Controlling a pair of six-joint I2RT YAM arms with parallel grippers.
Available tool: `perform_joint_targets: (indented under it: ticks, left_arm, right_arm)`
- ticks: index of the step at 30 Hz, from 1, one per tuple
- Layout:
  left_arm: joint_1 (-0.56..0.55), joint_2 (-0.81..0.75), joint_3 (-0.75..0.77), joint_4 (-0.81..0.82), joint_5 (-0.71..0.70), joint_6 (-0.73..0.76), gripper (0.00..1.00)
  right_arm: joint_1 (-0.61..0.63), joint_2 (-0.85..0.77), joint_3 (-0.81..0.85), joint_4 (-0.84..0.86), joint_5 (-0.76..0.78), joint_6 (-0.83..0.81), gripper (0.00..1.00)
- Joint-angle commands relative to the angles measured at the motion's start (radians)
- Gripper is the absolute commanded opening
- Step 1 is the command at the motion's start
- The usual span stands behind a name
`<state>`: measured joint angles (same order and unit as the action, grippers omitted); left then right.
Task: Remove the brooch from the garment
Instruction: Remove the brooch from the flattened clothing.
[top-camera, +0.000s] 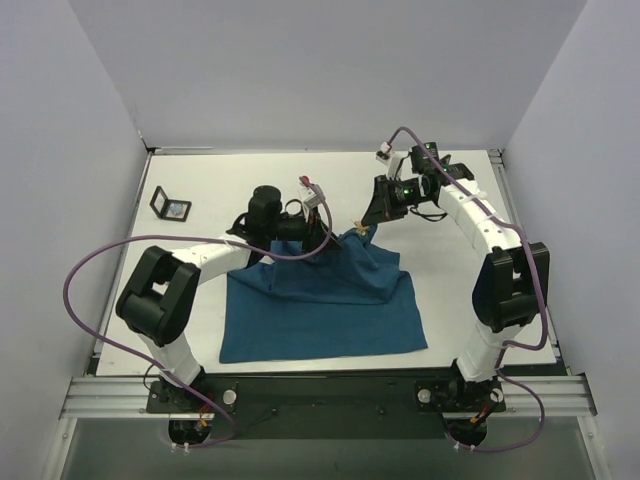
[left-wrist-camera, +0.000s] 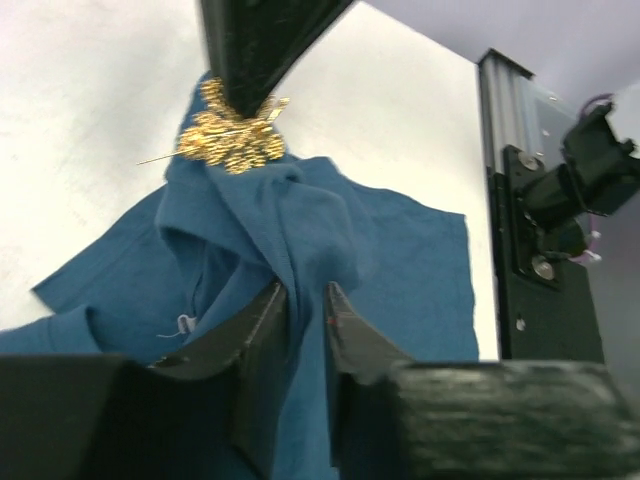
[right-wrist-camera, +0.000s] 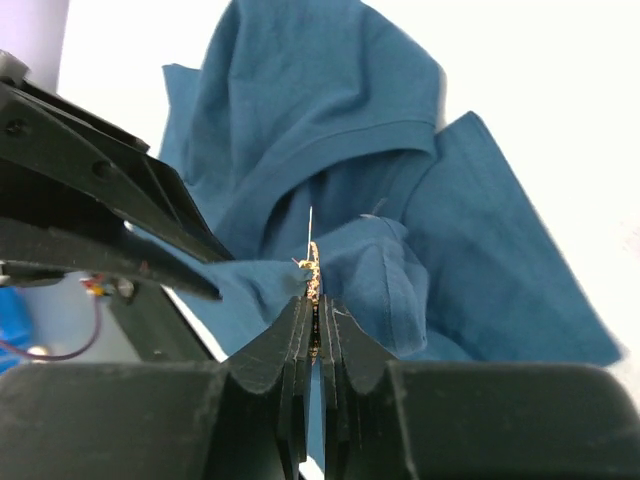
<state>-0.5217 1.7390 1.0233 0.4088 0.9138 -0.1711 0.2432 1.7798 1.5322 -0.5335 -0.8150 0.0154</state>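
R gripper (right-wrist-camera: 314, 305): clamped on tiny gold-orange flower-shaped brooch (left-wrist-camera: 232, 135), edge-on.
Brooch: light, stiff, prob. fragile — grip by rim.
Site: tented peak of dark teal-blue cotton T-shirt (top-camera: 330, 300).
L gripper (left-wrist-camera: 305, 295): pinching limp cloth fold below — anchors it.

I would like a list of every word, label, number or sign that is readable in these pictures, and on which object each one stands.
No text is readable in any view.
Left cable tag: too small to read.
Right cable tag: too small to read.
Teal T-shirt: one pale mark, not legible.
Gold brooch: no lettering.
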Motion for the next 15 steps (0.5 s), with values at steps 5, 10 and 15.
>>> perform_joint_targets:
  ticks: [5,10,15]
  left_arm:
    - [0.063,-0.05,-0.046,0.461,0.212,-0.355,0.45]
    - [0.109,-0.045,-0.019,0.521,0.214,-0.441,0.48]
    - [0.111,-0.023,0.03,0.409,0.186,-0.401,0.48]
  right_arm:
    - [-0.074,-0.033,-0.09,0.222,-0.291,0.195,0.0]
    - [-0.099,-0.057,-0.159,0.362,-0.426,0.282,0.0]
    - [-0.101,-0.098,-0.245,0.582,-0.474,0.426,0.0]
